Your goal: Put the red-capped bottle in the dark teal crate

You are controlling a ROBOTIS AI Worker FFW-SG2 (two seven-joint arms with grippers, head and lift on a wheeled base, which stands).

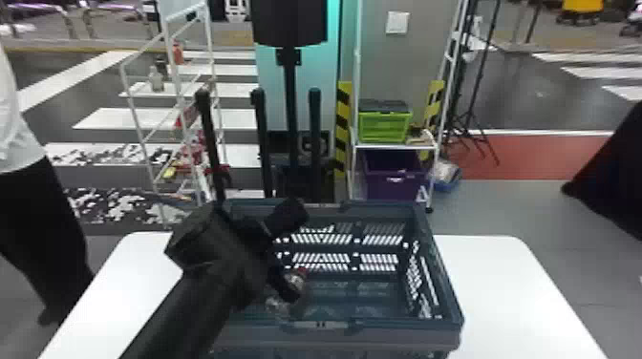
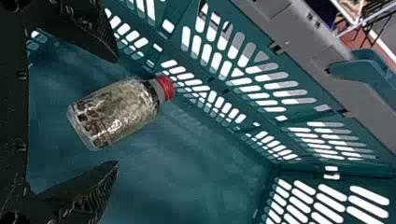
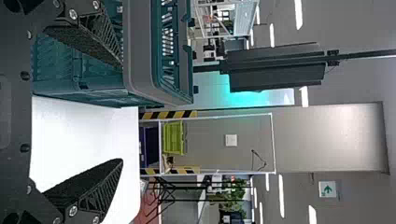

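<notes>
The red-capped bottle (image 2: 116,113) is tilted inside the dark teal crate (image 1: 391,335), toward its near left corner. The left gripper (image 1: 297,253) stands wide open at the bottle without touching it; the right gripper (image 3: 122,113), wide and empty, is near the crate.

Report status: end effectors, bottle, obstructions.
Left end effector open, inside crate. Right end effector open, outside it. Red-capped bottle lying in crate, between left's fingers, ungripped. Crate walls may crowd left's exit.
</notes>
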